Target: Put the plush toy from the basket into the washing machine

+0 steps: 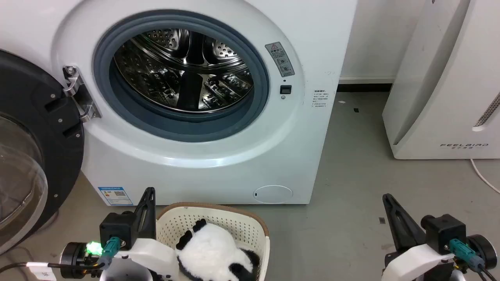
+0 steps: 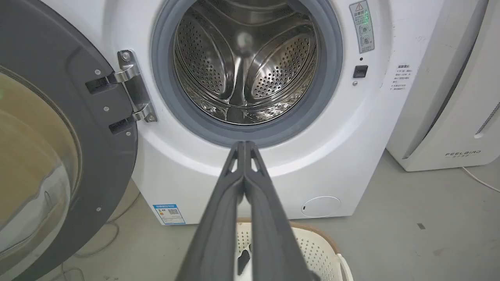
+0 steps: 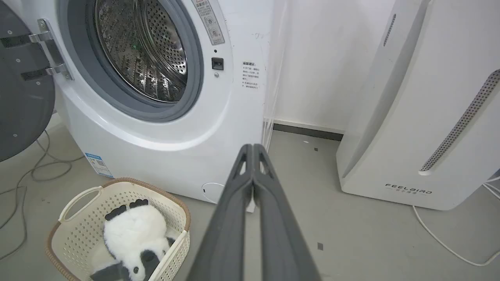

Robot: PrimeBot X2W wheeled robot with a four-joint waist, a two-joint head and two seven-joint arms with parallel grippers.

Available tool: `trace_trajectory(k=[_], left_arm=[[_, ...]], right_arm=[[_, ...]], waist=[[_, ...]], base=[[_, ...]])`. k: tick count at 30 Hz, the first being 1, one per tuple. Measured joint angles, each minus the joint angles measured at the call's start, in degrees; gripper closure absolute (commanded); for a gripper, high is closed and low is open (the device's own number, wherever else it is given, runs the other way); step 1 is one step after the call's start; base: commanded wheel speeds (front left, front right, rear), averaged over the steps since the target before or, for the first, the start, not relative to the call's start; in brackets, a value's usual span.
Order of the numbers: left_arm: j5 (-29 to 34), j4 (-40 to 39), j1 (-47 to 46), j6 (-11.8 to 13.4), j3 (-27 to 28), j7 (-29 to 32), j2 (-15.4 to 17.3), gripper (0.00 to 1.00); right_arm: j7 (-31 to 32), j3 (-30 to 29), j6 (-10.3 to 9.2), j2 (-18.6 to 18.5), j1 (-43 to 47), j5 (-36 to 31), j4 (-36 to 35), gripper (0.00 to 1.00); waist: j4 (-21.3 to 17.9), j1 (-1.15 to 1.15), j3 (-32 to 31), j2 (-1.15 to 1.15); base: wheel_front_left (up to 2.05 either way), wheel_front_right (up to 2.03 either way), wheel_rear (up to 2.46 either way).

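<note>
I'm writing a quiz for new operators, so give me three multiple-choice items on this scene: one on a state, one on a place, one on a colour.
1. The washing machine's door is:
A shut
B open
C missing

2. The plush toy lies:
A inside the washing machine
B on top of the washing machine
C in the basket

3. The basket's rim is:
A brown
B blue
C green

Answers:
1 B: the door is swung aside, leaving the porthole uncovered.
2 C: the toy lies within the basket's walls.
3 A: the woven-look rim is brown.
</note>
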Motion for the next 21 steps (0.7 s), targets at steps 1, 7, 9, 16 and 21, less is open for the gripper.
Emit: trace_trajectory(k=[1, 7, 9, 16, 21], left_arm=[[0.0, 0.0, 0.0, 0.0, 0.0, 0.0, 0.0, 1.00], [0.0, 0.0, 0.0, 0.0, 0.0, 0.0, 0.0, 1.00], [0.0, 0.0, 0.0, 0.0, 0.0, 0.0, 0.0, 1.00], [0.0, 0.0, 0.0, 0.0, 0.0, 0.0, 0.0, 1.00], [0.0, 0.0, 0.0, 0.0, -0.1, 0.0, 0.0, 0.00]], right_arm=[[0.0, 0.0, 0.00, 0.0, 0.0, 0.0, 0.0, 1.00], [0.0, 0.0, 0.00, 0.0, 0.0, 0.0, 0.0, 1.00], [0.0, 0.0, 0.00, 0.0, 0.0, 0.0, 0.0, 1.00], [0.0, 0.0, 0.00, 0.0, 0.0, 0.0, 0.0, 1.00], [0.0, 0.0, 0.01, 0.0, 0.0, 0.0, 0.0, 0.00]], waist=[[0.0, 0.00, 0.0, 0.00], [0.0, 0.00, 0.0, 0.00], [0.0, 0.00, 0.0, 0.00], [0.0, 0.00, 0.0, 0.00], [0.0, 0.00, 0.0, 0.00]], base=[[0.00, 0.00, 0.00], [0.00, 0.00, 0.00], [0.00, 0.00, 0.00], [0.00, 0.00, 0.00], [0.00, 0.00, 0.00]])
